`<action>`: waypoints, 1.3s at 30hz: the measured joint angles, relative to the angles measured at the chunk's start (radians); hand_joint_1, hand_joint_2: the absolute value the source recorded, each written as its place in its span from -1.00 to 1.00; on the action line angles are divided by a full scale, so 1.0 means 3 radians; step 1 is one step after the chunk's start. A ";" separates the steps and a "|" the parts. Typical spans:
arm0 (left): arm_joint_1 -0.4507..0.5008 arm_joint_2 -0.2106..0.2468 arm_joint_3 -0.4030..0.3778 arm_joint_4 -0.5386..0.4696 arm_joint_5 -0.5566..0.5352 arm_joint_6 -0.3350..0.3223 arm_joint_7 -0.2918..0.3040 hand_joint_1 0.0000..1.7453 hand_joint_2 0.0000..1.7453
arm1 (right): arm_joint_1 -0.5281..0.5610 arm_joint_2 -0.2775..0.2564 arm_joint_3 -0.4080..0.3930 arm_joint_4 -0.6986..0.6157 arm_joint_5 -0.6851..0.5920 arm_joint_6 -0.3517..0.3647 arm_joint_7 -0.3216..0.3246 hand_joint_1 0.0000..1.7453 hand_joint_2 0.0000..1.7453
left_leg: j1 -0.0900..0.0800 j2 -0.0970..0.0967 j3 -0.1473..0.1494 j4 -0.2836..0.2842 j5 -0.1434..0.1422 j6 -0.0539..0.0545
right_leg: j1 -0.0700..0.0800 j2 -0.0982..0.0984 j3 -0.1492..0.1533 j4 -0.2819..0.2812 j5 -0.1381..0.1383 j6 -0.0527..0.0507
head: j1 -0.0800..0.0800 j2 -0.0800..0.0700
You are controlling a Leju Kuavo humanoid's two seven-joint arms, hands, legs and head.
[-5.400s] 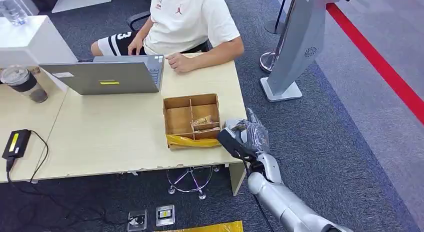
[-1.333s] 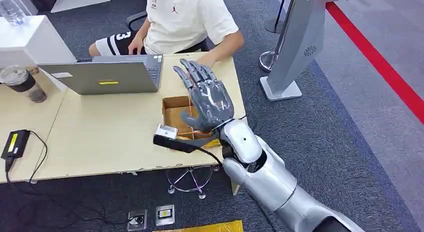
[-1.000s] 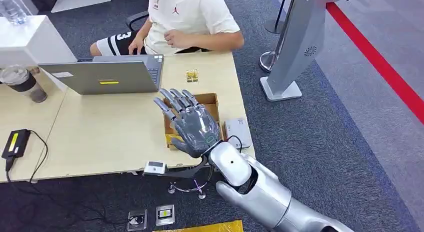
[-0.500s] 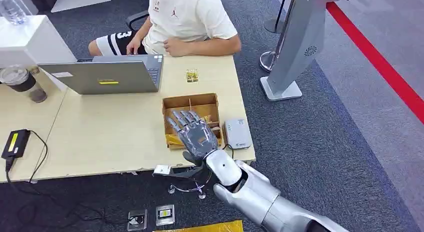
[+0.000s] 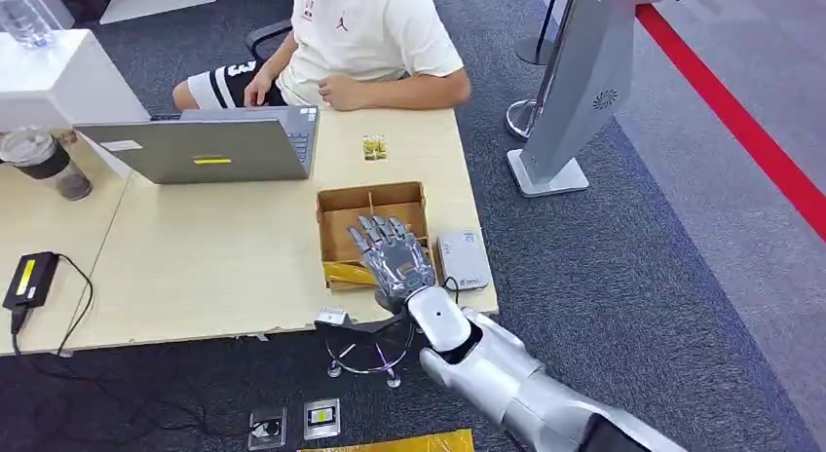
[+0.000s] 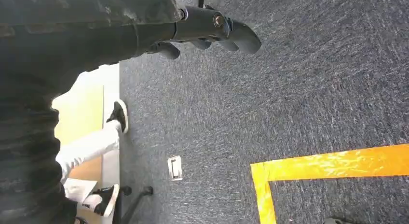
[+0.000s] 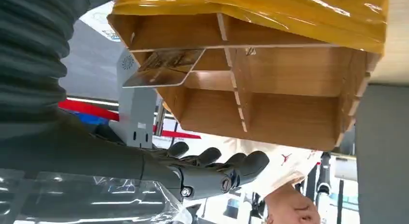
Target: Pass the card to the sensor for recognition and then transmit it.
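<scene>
A brown cardboard box (image 5: 343,221) with dividers stands near the table's front right corner, yellow tape along its front edge. My right hand (image 5: 393,258) hovers over the box's right compartments, fingers spread, holding nothing. In the right wrist view a gold-patterned card (image 7: 162,68) leans inside one compartment of the box (image 7: 289,113), with my fingers (image 7: 217,168) apart from it. A grey sensor unit (image 5: 463,260) lies just right of the box. My left hand (image 6: 212,31) hangs over the carpet, holding nothing.
A person in a white shirt (image 5: 370,33) sits at the far side of the table (image 5: 214,262), forearm on its edge. A small gold item (image 5: 374,147) lies beyond the box. A laptop (image 5: 209,145), a cup (image 5: 44,162) and a black adapter (image 5: 31,280) are to the left. A grey kiosk (image 5: 575,92) stands right.
My right hand has risen a little and moved sideways over the box, fingers now spread wider. The person withdrew an arm and left a small gold item on the table.
</scene>
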 joint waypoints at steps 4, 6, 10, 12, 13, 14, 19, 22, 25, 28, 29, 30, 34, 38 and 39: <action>0.0001 0.0000 0.0000 0.0000 -0.0004 -0.0031 0.0008 -1.00 1.00 | -0.0012 -0.0003 -0.0042 0.0054 -0.0003 0.0022 0.0014 -1.00 1.00 | 0.0000 0.0000 0.0000 0.0000 0.0000 0.0000 | 0.0000 0.0000 0.0000 0.0000 0.0000 0.0000 | 0.0000 0.0000; 0.0001 0.0000 0.0000 0.0000 -0.0004 -0.0037 0.0009 -1.00 1.00 | -0.0021 -0.0005 -0.0070 0.0071 0.0005 0.0029 0.0028 -1.00 1.00 | 0.0000 0.0001 0.0000 0.0000 0.0000 0.0000 | 0.0000 0.0001 0.0000 0.0000 0.0000 0.0000 | 0.0000 0.0000; 0.0001 0.0001 0.0000 0.0000 -0.0006 -0.0036 0.0009 -1.00 1.00 | -0.0032 -0.0023 -0.0098 0.0090 0.0025 0.0041 0.0051 -1.00 1.00 | 0.0000 0.0001 0.0001 0.0000 0.0000 0.0000 | 0.0000 0.0001 0.0000 0.0000 0.0000 0.0000 | 0.0000 0.0000; 0.0002 0.0006 0.0000 0.0000 -0.0010 -0.0036 0.0009 -1.00 1.00 | -0.0034 -0.0032 -0.0122 0.0092 0.0025 0.0051 0.0059 -1.00 1.00 | 0.0000 0.0001 0.0000 0.0000 0.0000 0.0000 | 0.0000 0.0001 0.0000 0.0000 0.0000 0.0000 | 0.0000 0.0000; 0.0002 0.0008 0.0000 0.0000 -0.0010 -0.0036 0.0009 -1.00 1.00 | -0.0034 -0.0036 -0.0131 0.0092 0.0025 0.0053 0.0062 -1.00 1.00 | 0.0000 0.0001 0.0000 0.0000 0.0000 0.0000 | 0.0000 0.0001 0.0000 0.0000 0.0000 0.0000 | 0.0001 0.0000; 0.0002 0.0009 0.0000 0.0000 -0.0010 -0.0036 0.0009 -1.00 1.00 | -0.0035 -0.0039 -0.0137 0.0092 0.0025 0.0053 0.0062 -1.00 1.00 | 0.0000 0.0001 0.0001 0.0000 0.0000 0.0000 | 0.0000 0.0001 0.0000 0.0000 0.0000 0.0000 | 0.0000 0.0000; 0.0002 0.0009 0.0000 0.0000 -0.0010 -0.0034 0.0009 -1.00 1.00 | -0.0037 -0.0051 -0.0174 0.0097 0.0027 0.0058 0.0064 -0.92 1.00 | 0.0000 0.0001 0.0001 0.0000 0.0000 0.0000 | 0.0000 0.0001 0.0000 0.0000 0.0000 0.0000 | 0.0000 0.0000; 0.0002 0.0009 0.0000 0.0000 -0.0010 -0.0033 0.0010 -1.00 1.00 | -0.0037 -0.0060 -0.0184 0.0097 0.0024 0.0067 0.0067 -0.80 1.00 | 0.0000 0.0001 0.0001 0.0000 0.0000 0.0000 | 0.0000 0.0001 0.0000 0.0000 0.0000 0.0000 | 0.0000 0.0000; 0.0002 0.0009 0.0000 0.0000 -0.0010 -0.0032 0.0010 -1.00 1.00 | -0.0038 -0.0067 -0.0202 0.0097 0.0022 0.0085 0.0080 -0.52 1.00 | 0.0000 0.0001 0.0001 0.0000 0.0000 0.0000 | 0.0000 0.0000 0.0000 0.0000 0.0000 0.0000 | 0.0000 0.0000; 0.0003 0.0009 0.0000 0.0000 -0.0010 -0.0032 0.0010 -1.00 1.00 | -0.0038 -0.0075 -0.0223 0.0097 0.0020 0.0097 0.0083 0.04 1.00 | 0.0000 0.0001 0.0000 0.0000 0.0000 0.0000 | 0.0000 0.0001 0.0000 0.0000 0.0000 0.0000 | 0.0000 0.0000; 0.0003 0.0009 0.0000 0.0000 -0.0009 -0.0032 0.0010 -1.00 1.00 | -0.0038 -0.0080 -0.0229 0.0097 0.0022 0.0104 0.0085 0.24 1.00 | 0.0000 0.0001 0.0001 0.0000 0.0000 0.0000 | 0.0000 0.0001 0.0000 0.0000 0.0000 0.0000 | 0.0000 0.0000; 0.0003 0.0009 0.0000 0.0000 -0.0009 -0.0031 0.0010 -1.00 1.00 | -0.0037 -0.0084 -0.0235 0.0097 0.0022 0.0126 0.0087 0.24 1.00 | 0.0000 0.0001 0.0001 0.0000 0.0000 0.0000 | 0.0000 0.0001 0.0000 0.0000 0.0000 0.0000 | 0.0000 0.0000; 0.0003 0.0009 0.0000 0.0000 -0.0003 -0.0020 0.0023 -1.00 1.00 | -0.0035 -0.0085 -0.0252 0.0097 0.0024 0.0160 0.0085 0.24 1.00 | 0.0000 0.0001 0.0001 0.0000 0.0000 0.0000 | 0.0000 0.0001 0.0000 0.0000 0.0000 0.0000 | 0.0000 0.0000; 0.0003 0.0009 0.0000 0.0000 -0.0003 -0.0017 0.0031 -1.00 1.00 | -0.0034 -0.0085 -0.0267 0.0097 0.0024 0.0169 0.0081 0.24 1.00 | 0.0000 0.0001 0.0001 0.0000 0.0000 0.0000 | 0.0000 0.0001 0.0000 0.0000 0.0000 0.0000 | 0.0000 0.0000; 0.0003 0.0009 0.0000 0.0000 -0.0003 -0.0017 0.0032 -1.00 1.00 | -0.0034 -0.0085 -0.0271 0.0097 0.0024 0.0169 0.0083 0.24 1.00 | 0.0000 0.0001 0.0001 0.0000 0.0000 0.0000 | 0.0000 0.0001 -0.0001 0.0000 0.0000 0.0000 | 0.0000 0.0000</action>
